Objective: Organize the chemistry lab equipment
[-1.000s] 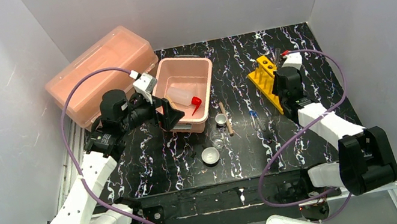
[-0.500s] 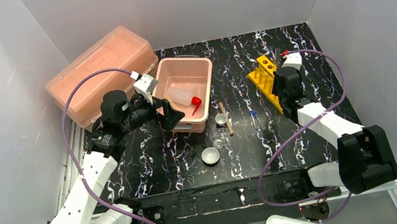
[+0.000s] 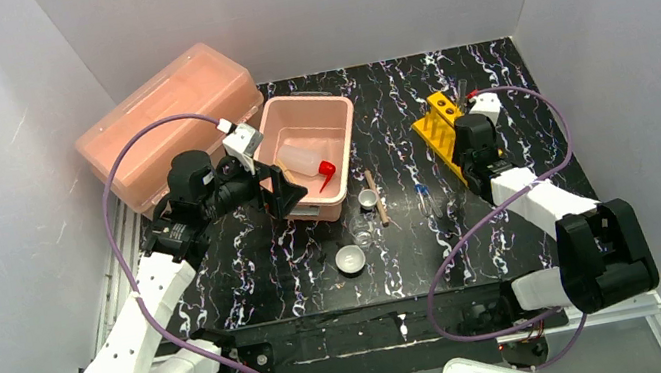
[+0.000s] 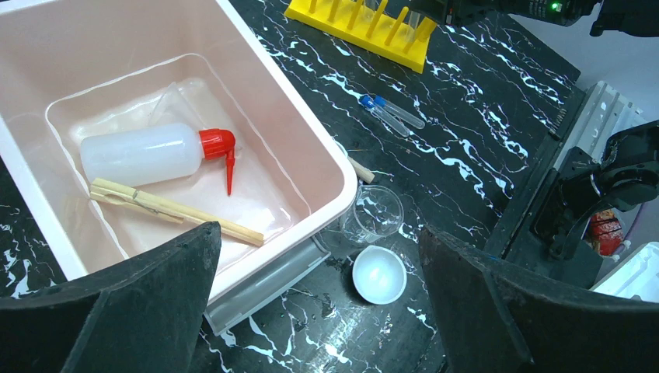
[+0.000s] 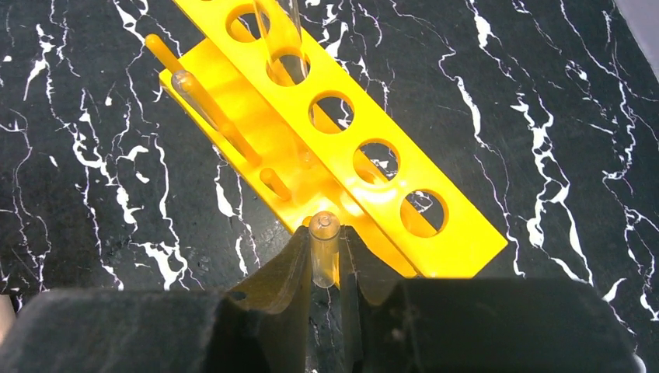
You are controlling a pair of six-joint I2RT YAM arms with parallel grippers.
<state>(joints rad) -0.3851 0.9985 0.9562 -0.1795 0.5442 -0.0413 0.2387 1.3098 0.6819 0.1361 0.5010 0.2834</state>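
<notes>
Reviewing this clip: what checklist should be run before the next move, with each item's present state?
1. Right pincer shut on the clear tube: ok.
2. Tube end over a yellow rack hole: not ok, it sits at the rack's edge.
3. Empty holes available: ok.
4. Left pincer open, empty, at the pink tub: ok.
5. Squeeze bottle and wooden sticks inside tub: ok.
6. Everything stowed: not ok; capped tubes, beaker, white dish lie loose.
</notes>
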